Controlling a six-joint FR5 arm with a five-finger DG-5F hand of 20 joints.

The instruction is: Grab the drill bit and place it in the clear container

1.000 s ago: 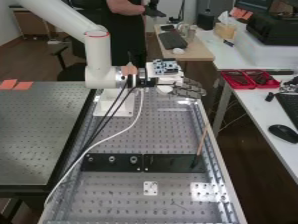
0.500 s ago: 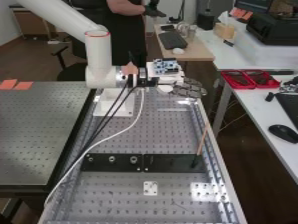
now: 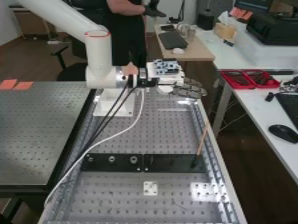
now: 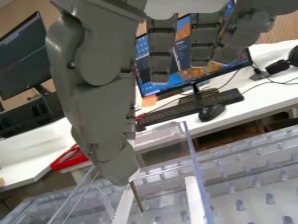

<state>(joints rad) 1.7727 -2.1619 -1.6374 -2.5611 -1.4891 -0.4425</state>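
1. Over the far right corner of the perforated bench [image 3: 169,140], see the dark grey hand [image 3: 188,89] at the end of the white arm [image 3: 98,55].
2. In the wrist view, find the drill bit [image 4: 137,198] pinched at the fingertips [image 4: 121,172], thin and brownish, with its free end pointing down at a slight tilt.
3. Around that free end, notice the walls of the clear container [image 4: 191,150]; cannot tell whether above its rim or already inside.
4. Toward the bench's near edge, make out two black plates [image 3: 174,162] end to end, with round fittings on the left one.
5. By the bench's right edge, on the right-hand plate, spot a slim orange-brown stick [image 3: 202,140], leaning slightly.
6. Beyond the right edge, on the white table [image 3: 256,112], note red trays [image 3: 247,86] and a black mouse [image 3: 284,133].
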